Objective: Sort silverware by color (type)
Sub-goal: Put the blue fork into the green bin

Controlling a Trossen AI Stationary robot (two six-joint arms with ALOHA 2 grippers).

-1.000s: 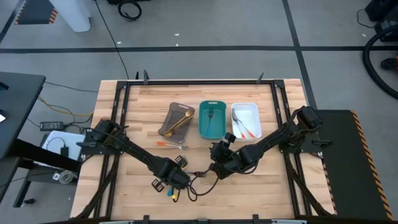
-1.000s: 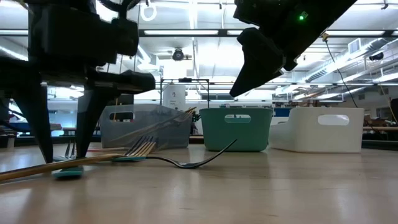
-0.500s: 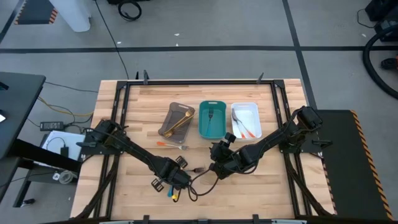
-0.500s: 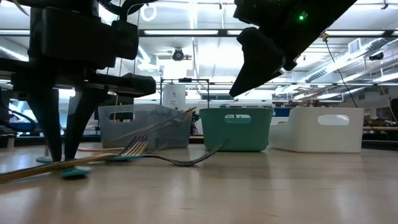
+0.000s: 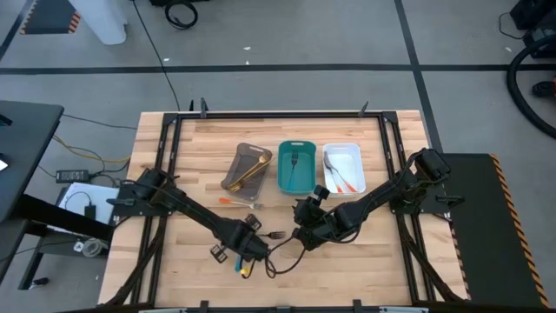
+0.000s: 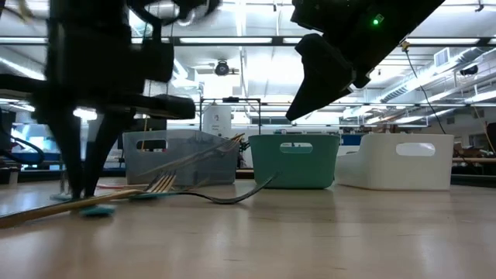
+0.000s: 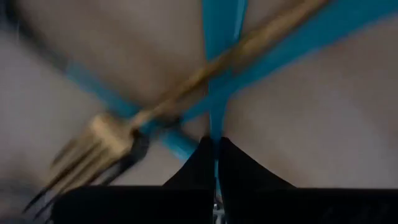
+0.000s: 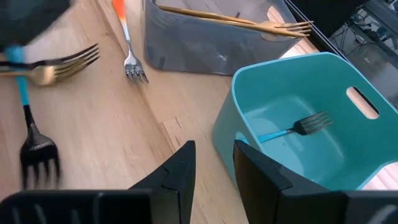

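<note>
Currently my left gripper (image 7: 214, 163) pinches a blue-handled utensil (image 7: 219, 68) near the table's front edge, handle running straight ahead; a gold fork (image 7: 118, 134) lies diagonally across it. Right gripper (image 8: 214, 163) hovers open.

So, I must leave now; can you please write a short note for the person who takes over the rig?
Left gripper: shut on a blue handle in the front pile, beside a gold fork.
Right gripper: open, empty, near the teal tray.
Done: gold pieces in the grey-brown tray, a blue-handled fork in the teal one, orange-handled pieces in the white tray.
Left: the pile, plus an orange-handled fork on the table.
</note>
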